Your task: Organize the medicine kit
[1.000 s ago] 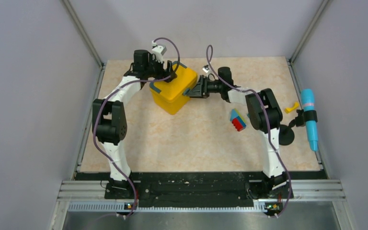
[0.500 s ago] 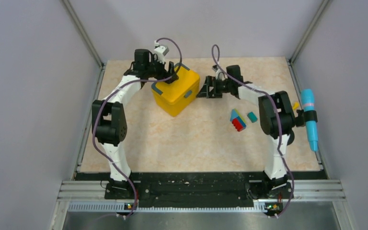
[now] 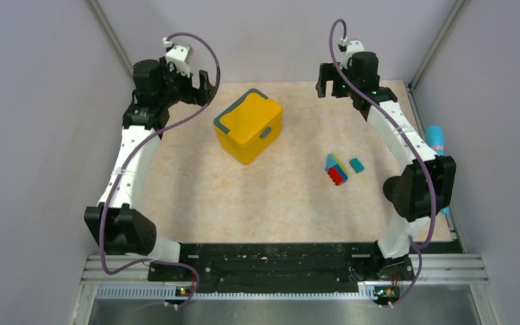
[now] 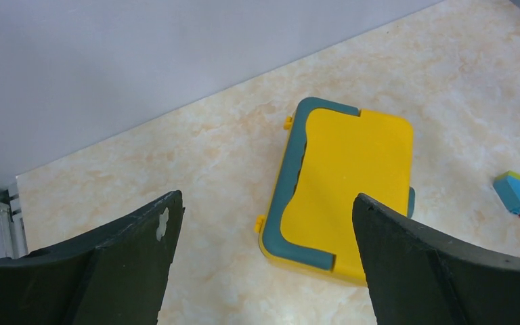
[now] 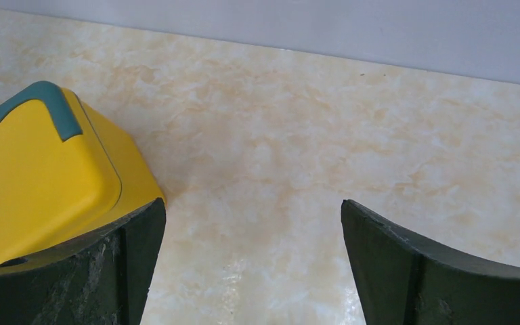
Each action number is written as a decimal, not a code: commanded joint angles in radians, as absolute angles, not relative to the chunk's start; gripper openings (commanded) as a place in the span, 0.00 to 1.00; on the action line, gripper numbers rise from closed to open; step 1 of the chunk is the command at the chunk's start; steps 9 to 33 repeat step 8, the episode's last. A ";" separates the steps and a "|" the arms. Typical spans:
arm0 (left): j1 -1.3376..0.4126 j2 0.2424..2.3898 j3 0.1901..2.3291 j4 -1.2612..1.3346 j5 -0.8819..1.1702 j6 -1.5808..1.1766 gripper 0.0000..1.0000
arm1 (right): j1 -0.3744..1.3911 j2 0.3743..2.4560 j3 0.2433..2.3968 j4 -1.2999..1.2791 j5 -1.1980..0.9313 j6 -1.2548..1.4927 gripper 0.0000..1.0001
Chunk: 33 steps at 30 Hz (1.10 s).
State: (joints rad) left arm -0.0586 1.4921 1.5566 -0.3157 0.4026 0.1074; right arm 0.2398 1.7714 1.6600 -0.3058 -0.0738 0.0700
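The medicine kit, a bright yellow box with a dark teal handle and latch, stands shut on the table's back middle. My left gripper hangs raised to the left of it, open and holding nothing. In the left wrist view the kit lies below, between the spread fingers of the left gripper. My right gripper is raised near the back wall to the kit's right, also open and empty. The right wrist view shows the right gripper over bare table, with the kit's corner at the left.
A small stack of coloured blocks and a single teal block lie right of the kit. A blue cylinder sits at the right rail, partly behind the right arm. Grey walls close in the back and sides.
Both grippers have left the kit, risen and drawn back toward the rear corners. The right gripper has opened wide. The kit stays where it was, lid down.
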 commanded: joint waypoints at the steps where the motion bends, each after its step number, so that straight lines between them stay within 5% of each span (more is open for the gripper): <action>1: -0.067 1.445 1.493 -0.374 0.341 0.109 0.99 | 0.247 1.663 1.608 -0.322 0.005 0.090 0.99; 33: -0.066 1.405 1.470 -0.420 0.284 0.107 0.99 | 0.246 1.578 1.574 -0.307 -0.005 0.090 0.99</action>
